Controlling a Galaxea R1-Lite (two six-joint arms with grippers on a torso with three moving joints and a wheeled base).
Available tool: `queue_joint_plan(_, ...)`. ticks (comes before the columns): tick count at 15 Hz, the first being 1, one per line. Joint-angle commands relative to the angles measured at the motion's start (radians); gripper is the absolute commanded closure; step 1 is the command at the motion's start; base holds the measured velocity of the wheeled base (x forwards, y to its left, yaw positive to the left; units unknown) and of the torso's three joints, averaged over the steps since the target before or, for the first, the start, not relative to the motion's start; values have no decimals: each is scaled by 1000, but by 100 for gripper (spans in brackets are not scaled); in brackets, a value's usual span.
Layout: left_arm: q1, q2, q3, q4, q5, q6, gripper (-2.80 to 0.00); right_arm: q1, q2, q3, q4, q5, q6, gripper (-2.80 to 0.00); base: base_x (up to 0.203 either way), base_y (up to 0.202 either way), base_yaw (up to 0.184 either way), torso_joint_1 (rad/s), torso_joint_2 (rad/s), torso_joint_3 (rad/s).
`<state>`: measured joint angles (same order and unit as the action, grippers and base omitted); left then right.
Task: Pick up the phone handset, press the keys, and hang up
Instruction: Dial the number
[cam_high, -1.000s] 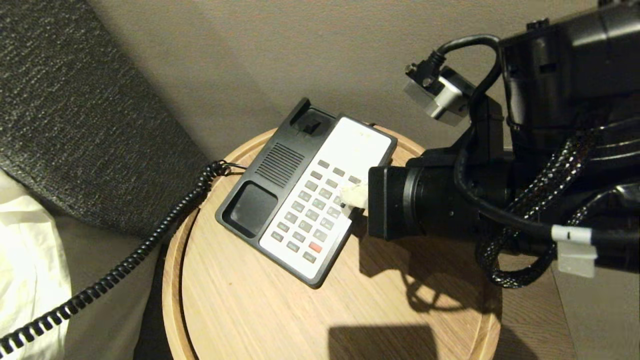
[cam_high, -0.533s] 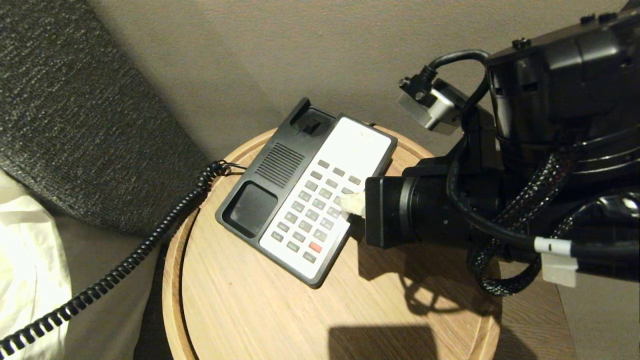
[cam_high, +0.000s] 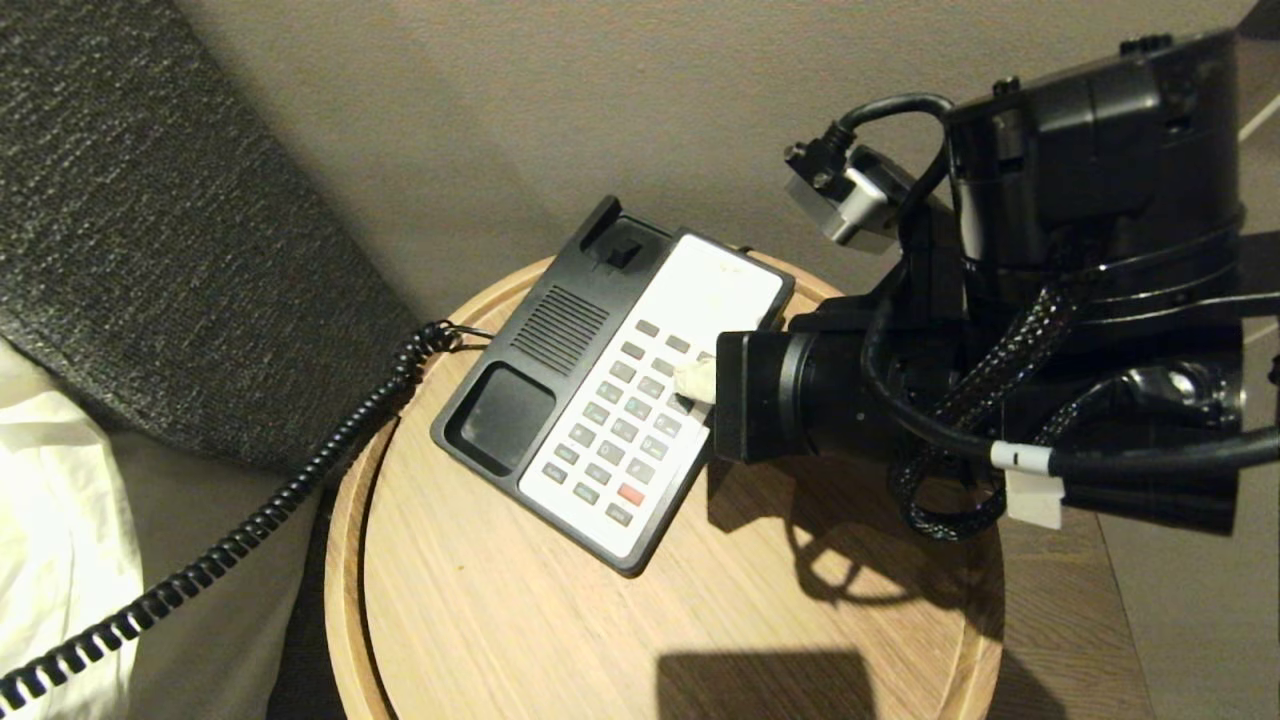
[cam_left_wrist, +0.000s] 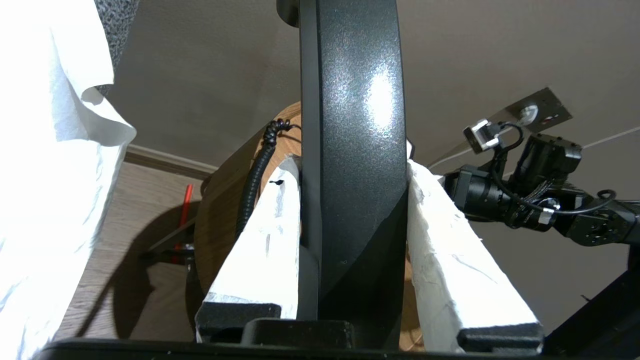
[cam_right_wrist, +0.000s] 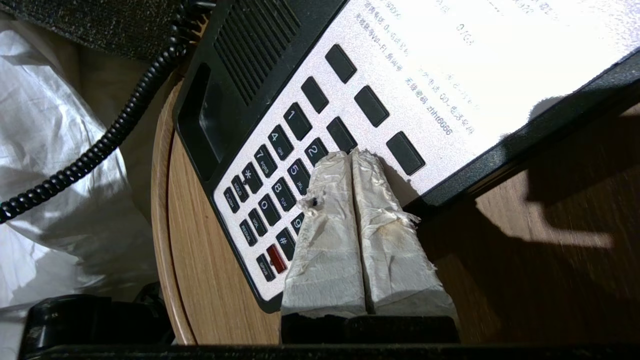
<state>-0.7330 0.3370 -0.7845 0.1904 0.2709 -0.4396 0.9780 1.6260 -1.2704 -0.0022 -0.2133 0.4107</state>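
Near: bare table (cam_high: 560, 640) top, rim curving left and near, open room there
Cord (cam_high: 250, 530) trails off left rim toward bedding (cam_high: 50, 520)
Middle: base (cam_high: 610, 400) set diagonal, left corner close to rim
Right gripper (cam_high: 697, 380) reaches in from right, pads pressed together, tips on keys (cam_right_wrist: 300, 175), near base's right edge
Handset (cam_left_wrist: 352, 150) off cradle, clamped between left gripper's (cam_left_wrist: 352, 165) pads left of table
Far: wall (cam_high: 600, 100) close behind base

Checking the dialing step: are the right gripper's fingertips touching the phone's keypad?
Touching. In the right wrist view the shut right gripper rests its taped tips on the keypad beside the 2 key, with no gap visible.
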Motion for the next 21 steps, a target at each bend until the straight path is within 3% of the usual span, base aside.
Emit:
queue_joint_plan(1,0,-1,5,1,4,-1,0,-13,11,6,-4,-1,-3,0,0,0,0,0,0,0)
queue_joint_plan(21,0,-16,33,3,-2,1,0,-12,-31,35,11,48,26,0,0,0,0,0,0,0)
